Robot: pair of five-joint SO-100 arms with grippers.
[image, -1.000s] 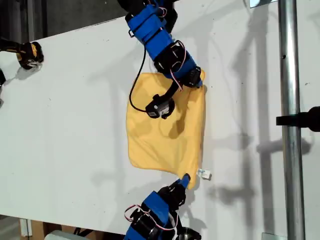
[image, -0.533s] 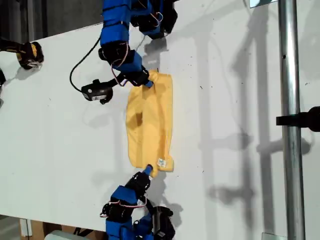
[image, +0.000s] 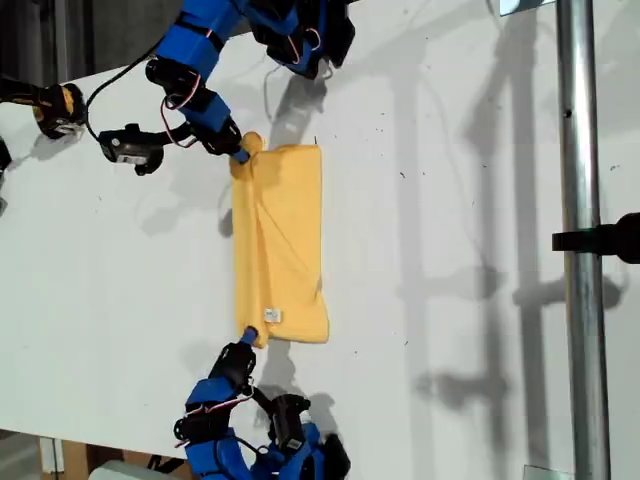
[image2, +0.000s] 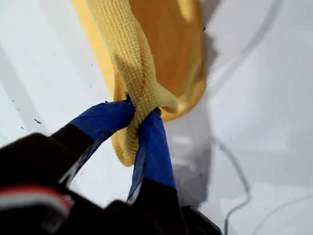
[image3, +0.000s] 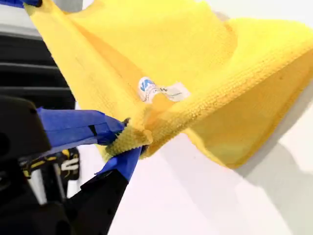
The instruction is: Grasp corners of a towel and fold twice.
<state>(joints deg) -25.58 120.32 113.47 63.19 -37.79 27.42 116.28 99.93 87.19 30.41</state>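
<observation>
Tools both clench towel (image: pixel 280 245) corners: the second tool (image3: pixel 128 139) pinches the tagged corner at 6 o'clock in the exterior view, the first tool (image2: pixel 139 117) the 12 o'clock corner. Towel is held up by one edge, mid-fold, slightly left of centre.

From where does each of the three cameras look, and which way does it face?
Exterior view: above the white table, looking down on the towel and both arms.
First wrist view: on my first pincer, facing the untagged corner it pinches.
Second wrist view: on my second pincer, facing the corner by the tag.
All share the towel.
</observation>
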